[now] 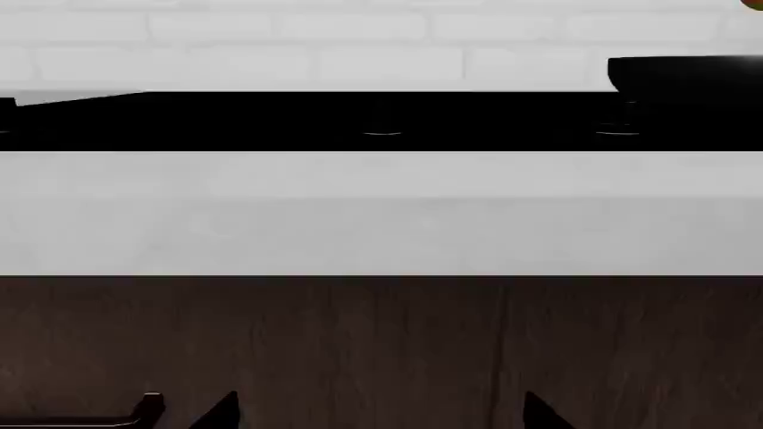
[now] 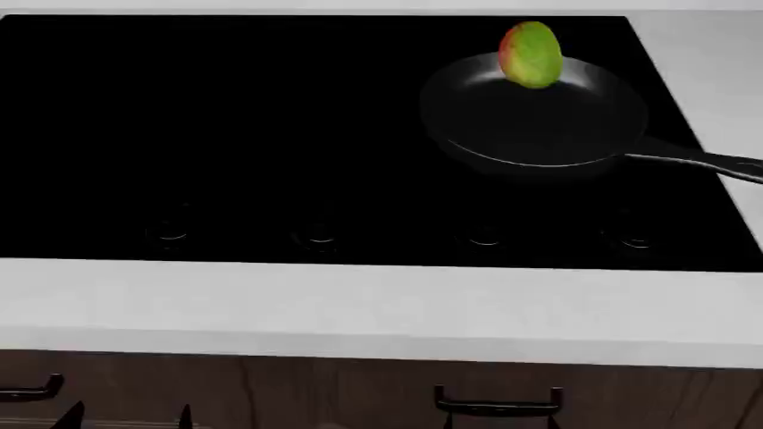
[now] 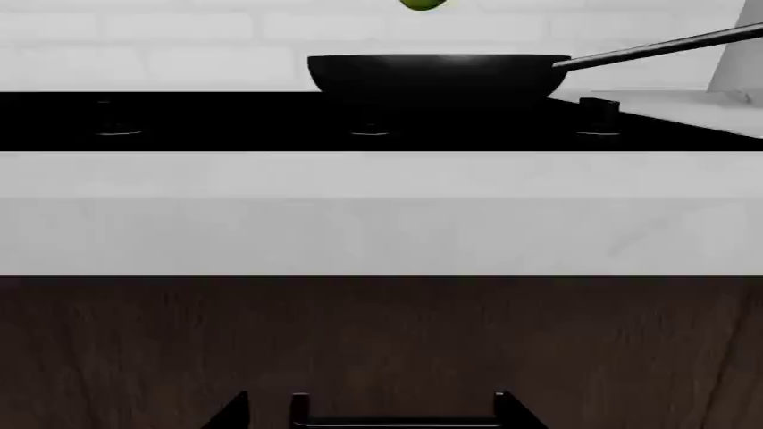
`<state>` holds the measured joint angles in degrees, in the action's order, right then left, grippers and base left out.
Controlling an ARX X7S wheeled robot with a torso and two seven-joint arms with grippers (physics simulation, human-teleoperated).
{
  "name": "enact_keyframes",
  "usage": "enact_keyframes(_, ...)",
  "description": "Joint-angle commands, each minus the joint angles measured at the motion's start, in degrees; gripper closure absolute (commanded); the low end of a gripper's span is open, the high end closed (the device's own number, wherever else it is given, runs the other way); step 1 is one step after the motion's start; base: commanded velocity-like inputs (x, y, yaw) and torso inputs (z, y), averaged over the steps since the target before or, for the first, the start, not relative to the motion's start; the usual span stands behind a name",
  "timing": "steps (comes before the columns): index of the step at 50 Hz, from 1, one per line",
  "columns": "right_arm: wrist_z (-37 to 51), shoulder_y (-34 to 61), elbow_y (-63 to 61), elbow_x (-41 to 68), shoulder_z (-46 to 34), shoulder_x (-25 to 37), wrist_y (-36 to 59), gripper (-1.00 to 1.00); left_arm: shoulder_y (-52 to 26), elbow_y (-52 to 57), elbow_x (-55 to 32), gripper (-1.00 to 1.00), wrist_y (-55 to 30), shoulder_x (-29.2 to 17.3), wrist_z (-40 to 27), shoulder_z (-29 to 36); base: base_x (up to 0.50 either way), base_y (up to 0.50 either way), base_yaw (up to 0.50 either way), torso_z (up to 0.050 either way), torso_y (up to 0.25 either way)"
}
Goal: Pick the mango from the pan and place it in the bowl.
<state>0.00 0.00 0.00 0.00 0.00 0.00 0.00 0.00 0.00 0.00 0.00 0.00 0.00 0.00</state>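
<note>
Mango (image 2: pixel 531 54) is in the air above the pan; both pincers' states cannot be told.

White tabletop (image 2: pixel 357 308) with an inset black cooktop (image 2: pixel 214 134) bearing four front knobs. A pan (image 2: pixel 537 116) rests on the cooktop's right rear area, its handle (image 2: pixel 703 163) extending rightward over the cooktop edge toward the bare tabletop.

Green-red mango (image 2: pixel 531 54), black pan (image 2: pixel 537 125).
</note>
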Motion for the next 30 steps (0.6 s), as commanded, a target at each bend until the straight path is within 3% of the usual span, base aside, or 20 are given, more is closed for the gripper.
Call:
enact_keyframes(1, 1.78, 0.13, 0.28, 1.43, -1.79, 1.43, -0.2, -1.0, -0.05, -0.07, -1.08, -1.0, 0.05, -1.08, -1.31, 1.31, 0.0, 0.0, 0.0, 0.0, 0.0)
enact_keyframes(17, 4.18, -0.71, -1.24, 3.11, -4.42, 3.39, 0.89, -1.0, 0.95, 1.38, -3.47, -1.0, -0.4, -3.37, -3.77, 3.71, 0.0, 0.0, 0.0, 0.0, 0.0)
enact_keyframes(18, 8.07, -0.53, 2.75, -4.35, -6.3, 3.32, -3.45, -1.0, 3.81, -2.82, -1.32, -1.0, 4.18, -3.66, -7.0, 4.15, 0.0, 0.0, 0.0, 0.0, 0.0)
enact_keyframes(19, 1.43, 0.69, -0.1, -1.31, -0.97, 0.68, 1.2, -1.0, 0.21, -0.58, -0.91, -1.0, 3.22, -0.61, 0.55, 1.28, 0.0, 0.0, 0.0, 0.0, 0.0)
enact_keyframes(25, 3.41, 1.98, 0.0, -0.13, -1.84, 2.07, 2.75, -1.0, -0.48, 0.21, -1.37, -1.0, 1.31, -2.06, -1.5, 2.94, 0.0, 0.0, 0.0, 0.0, 0.0)
enact_keyframes(28, 4.81, 5.1, -5.49, -0.44, -1.24, 2.91, 10.66, -1.0, -2.56, 7.56, -0.92, -1.0, -7.14, -3.64, -2.35, 2.79, 0.0, 0.0, 0.0, 0.0, 0.0)
enact_keyframes(30, 4.27, 11.43, -20.91, 2.89, 1.55, 4.28, 25.56, -1.0, -6.76, 22.65, 6.21, -1.0, -21.97, -6.16, -3.86, 3.47, 0.0, 0.0, 0.0, 0.0, 0.0)
